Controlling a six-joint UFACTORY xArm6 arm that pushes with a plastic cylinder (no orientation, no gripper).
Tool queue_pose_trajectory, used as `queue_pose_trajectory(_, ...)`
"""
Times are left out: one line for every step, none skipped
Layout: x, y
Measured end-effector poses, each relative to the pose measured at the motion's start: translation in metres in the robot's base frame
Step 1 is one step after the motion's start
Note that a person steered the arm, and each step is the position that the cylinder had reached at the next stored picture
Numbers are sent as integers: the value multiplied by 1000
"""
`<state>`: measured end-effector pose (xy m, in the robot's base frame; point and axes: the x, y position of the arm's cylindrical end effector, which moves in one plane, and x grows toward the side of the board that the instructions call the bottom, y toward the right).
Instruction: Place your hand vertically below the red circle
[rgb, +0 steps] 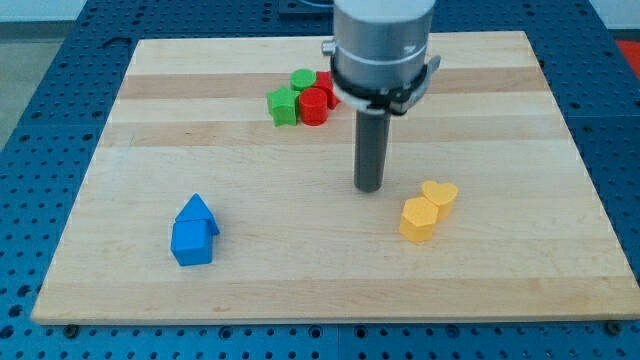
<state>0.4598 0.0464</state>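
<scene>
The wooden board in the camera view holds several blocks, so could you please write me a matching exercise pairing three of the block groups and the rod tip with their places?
Things:
1. blue blocks
2. yellow blocks
3. red and green blocks
4. my tip

Places:
A. view's top, near the centre
B. view's lower left
C. just right of the tip
D. board's middle, below and right of the red cylinder

Pairs: 1-B, 2-C, 3-A, 4-D

The arm comes down from the view's top as a thick grey cylinder with a dark collar at its base. A straight dark rod hangs upright below it, and my tip (369, 188) rests on the desk (300, 280) near the middle.
</scene>
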Motion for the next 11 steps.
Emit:
queue_pose_trajectory(-40,41)
queue_pose_trajectory(-83,59)
queue_pose_trajectory(-93,54)
queue_pose_trajectory(-142,52)
queue_pose_trajectory(-170,46)
queue_pose_trajectory(-126,43)
queue_pose_trajectory(-84,11)
queue_pose_trajectory(-60,-52)
queue_pose_trajectory(-83,-88)
queue_pose_trajectory(-122,-91)
queue_pose_trajectory(-159,-77)
